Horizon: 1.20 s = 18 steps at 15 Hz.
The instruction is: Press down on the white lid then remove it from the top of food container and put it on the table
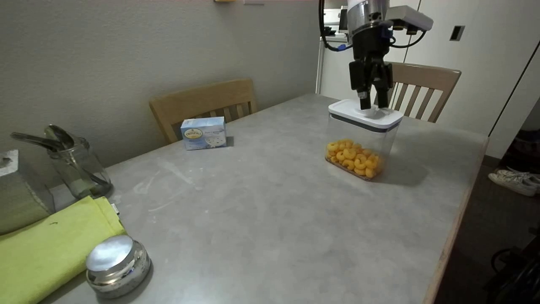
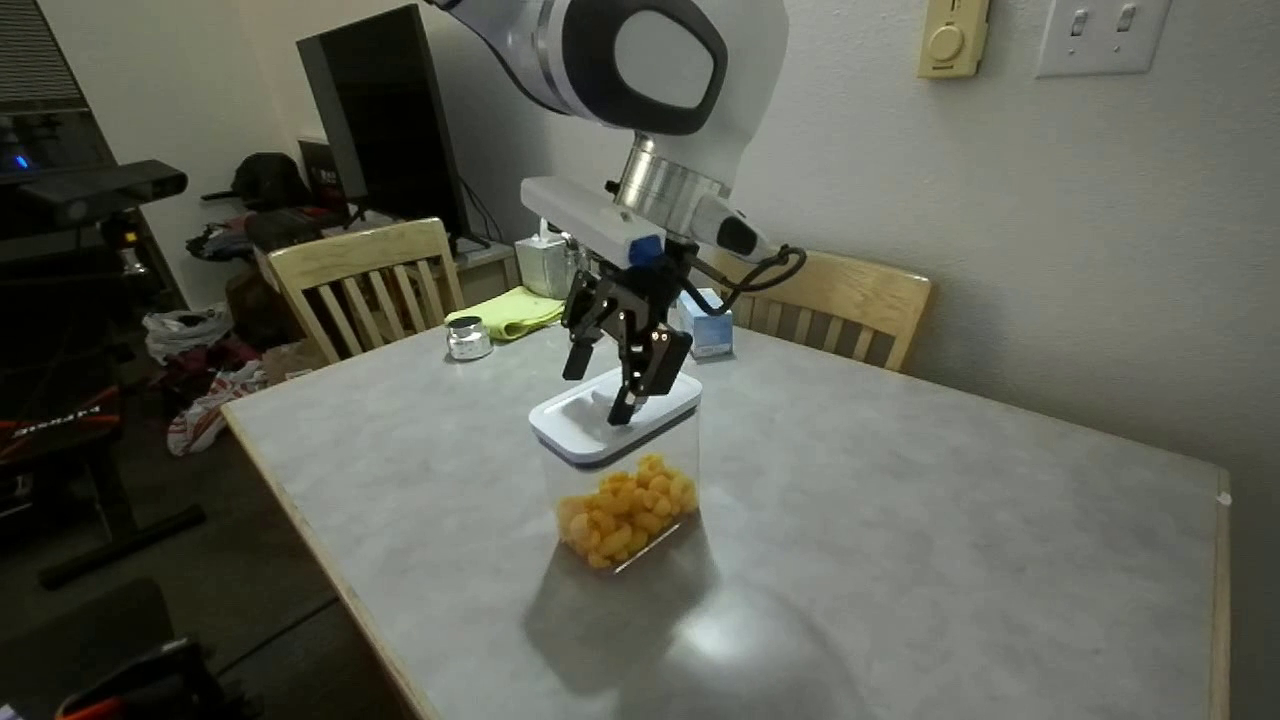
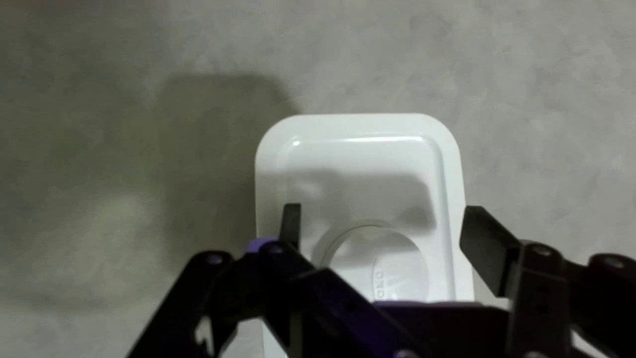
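The white lid [image 1: 348, 110] sits flat on top of the clear food container [image 1: 354, 133], which holds yellow-orange ring-shaped pieces. Container and lid stand upright on the grey table [image 1: 270, 219], as both exterior views show. Just above the lid is my gripper [image 2: 600, 388], pointing down with its fingers apart. In the wrist view a round raised button [image 3: 367, 258] lies between the spread fingers, partly covered by the gripper body. Neither finger appears to grip the button or the lid's rim; whether a fingertip touches the lid I cannot tell.
A blue-and-white box [image 1: 205, 134] stands near the wall-side edge. Farther off are a glass jar with cutlery [image 1: 82, 173], a folded yellow-green cloth [image 1: 63, 245] and a round silver tin [image 1: 118, 266]. Wooden chairs [image 2: 840, 300] surround the table.
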Each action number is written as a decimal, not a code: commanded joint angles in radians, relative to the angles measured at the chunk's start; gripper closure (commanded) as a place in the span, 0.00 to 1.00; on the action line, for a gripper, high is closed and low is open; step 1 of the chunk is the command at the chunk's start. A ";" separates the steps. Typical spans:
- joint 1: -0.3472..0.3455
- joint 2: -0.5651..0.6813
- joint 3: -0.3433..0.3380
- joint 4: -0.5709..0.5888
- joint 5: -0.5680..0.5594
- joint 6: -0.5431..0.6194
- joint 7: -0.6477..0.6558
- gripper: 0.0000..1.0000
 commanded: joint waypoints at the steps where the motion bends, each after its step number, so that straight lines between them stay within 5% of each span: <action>1: 0.004 -0.025 0.005 -0.034 -0.027 -0.014 -0.012 0.27; 4: 0.011 -0.021 0.004 -0.025 -0.042 -0.018 -0.003 0.54; 10: 0.014 -0.016 0.002 -0.015 -0.058 -0.017 0.007 0.68; 12: 0.014 -0.014 0.003 -0.013 -0.055 -0.016 0.007 0.63; 18: 0.020 -0.009 0.003 -0.006 -0.054 -0.014 0.021 0.17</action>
